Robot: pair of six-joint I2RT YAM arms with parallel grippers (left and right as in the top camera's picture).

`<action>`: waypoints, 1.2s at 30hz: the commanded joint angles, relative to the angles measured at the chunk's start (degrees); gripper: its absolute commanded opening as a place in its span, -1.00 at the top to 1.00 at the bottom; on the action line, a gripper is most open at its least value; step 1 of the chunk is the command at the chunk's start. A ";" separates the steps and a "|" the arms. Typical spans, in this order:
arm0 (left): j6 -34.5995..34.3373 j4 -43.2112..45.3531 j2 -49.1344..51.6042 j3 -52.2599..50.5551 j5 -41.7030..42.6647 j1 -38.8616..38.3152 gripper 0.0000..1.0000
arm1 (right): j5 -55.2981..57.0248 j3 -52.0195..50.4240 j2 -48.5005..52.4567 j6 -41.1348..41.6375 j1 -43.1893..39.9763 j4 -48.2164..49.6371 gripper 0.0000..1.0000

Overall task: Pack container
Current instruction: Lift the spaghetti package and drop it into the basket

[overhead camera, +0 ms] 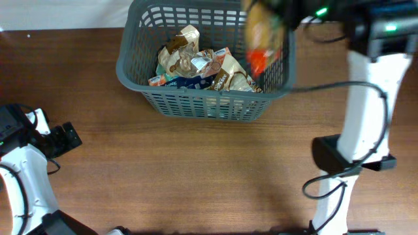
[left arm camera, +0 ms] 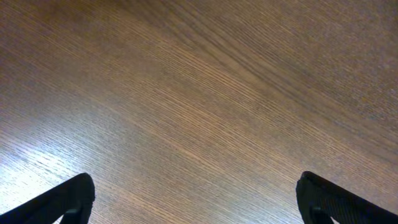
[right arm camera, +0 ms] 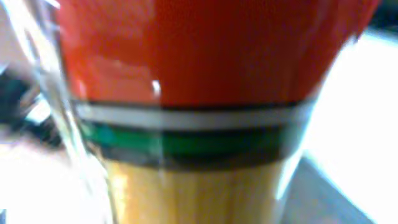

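Observation:
The dark grey lattice basket [overhead camera: 137, 68] stands at the back middle of the table and holds several food packets [overhead camera: 196, 65]. My right gripper [overhead camera: 277, 13] hangs above the basket's right side, shut on a red, green and yellow snack packet [overhead camera: 263, 39]. That packet fills the right wrist view [right arm camera: 199, 93] and hides the fingers. My left gripper [left arm camera: 196, 199] is open and empty over bare wood at the table's left edge [overhead camera: 62, 138].
The right arm's white base [overhead camera: 346, 156] stands at the right with a black cable looping round it. The left arm's base [overhead camera: 26, 176] is at the lower left. A brown wooden tabletop [overhead camera: 196, 176] lies in front of the basket.

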 commanded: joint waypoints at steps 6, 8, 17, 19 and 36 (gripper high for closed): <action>-0.74 0.20 0.42 -0.48 1.77 0.28 -0.99 | 6.05 -5.38 -1.01 -20.04 6.21 -10.56 0.93; -0.74 0.17 0.42 -0.48 1.95 0.28 -0.99 | 6.34 -8.26 -1.01 -21.53 6.10 -11.21 0.93; -0.74 0.17 0.42 -0.48 2.19 0.28 -0.98 | 10.99 -20.00 -1.01 -21.77 6.01 -12.76 -0.98; -0.74 0.17 0.42 -0.48 2.16 0.28 -0.99 | 11.10 -21.57 -1.01 -23.06 6.08 -13.68 -0.98; -0.72 3.43 -0.09 -0.35 2.14 0.28 -0.99 | 36.26 -6.36 -8.20 -4.22 1.92 -7.72 -0.99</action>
